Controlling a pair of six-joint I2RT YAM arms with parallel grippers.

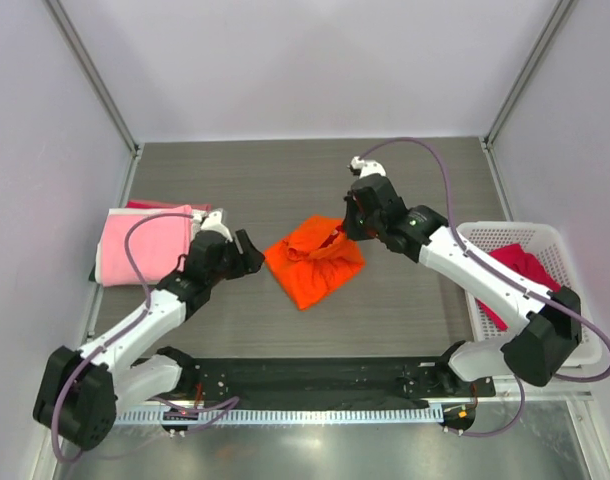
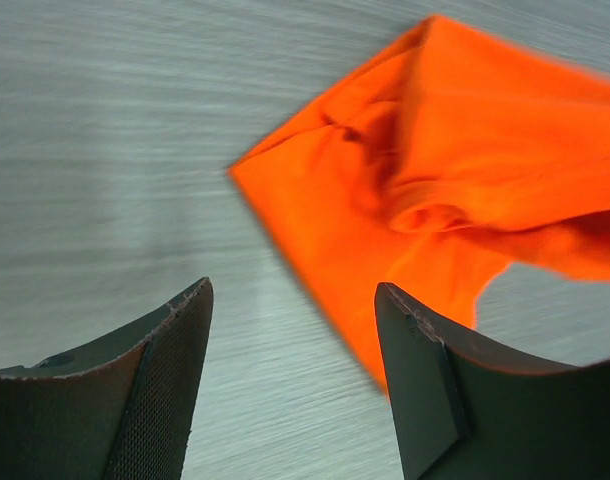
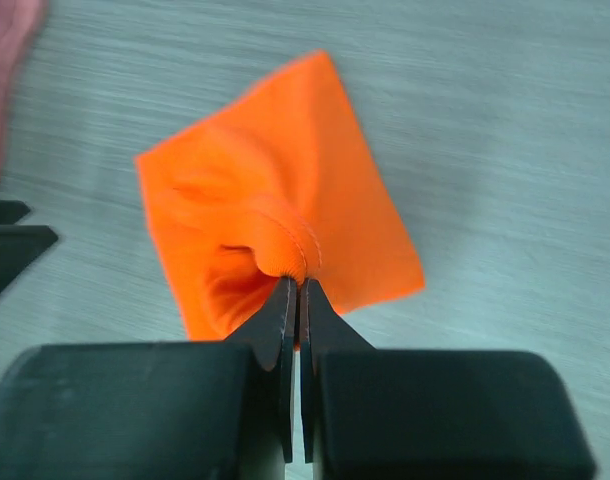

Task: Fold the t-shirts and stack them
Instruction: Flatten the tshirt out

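White-shelled along the left arm (image 1: 135, 330) and right arm (image 1: 475, 270), black at every joint housing. Looped by a mauve cable (image 1: 415, 141) on each side. Tipped with a black left end effector (image 2: 295, 290), fingers (image 2: 170, 380) wedge-shaped, fine mesh texture on the inner faces; right end effector (image 3: 298, 285) likewise black, blocky behind thin blades.

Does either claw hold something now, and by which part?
The right claw is shut on the orange t-shirt, pinching a bunched fold along its stitched edge. The left claw is open and holds nothing.
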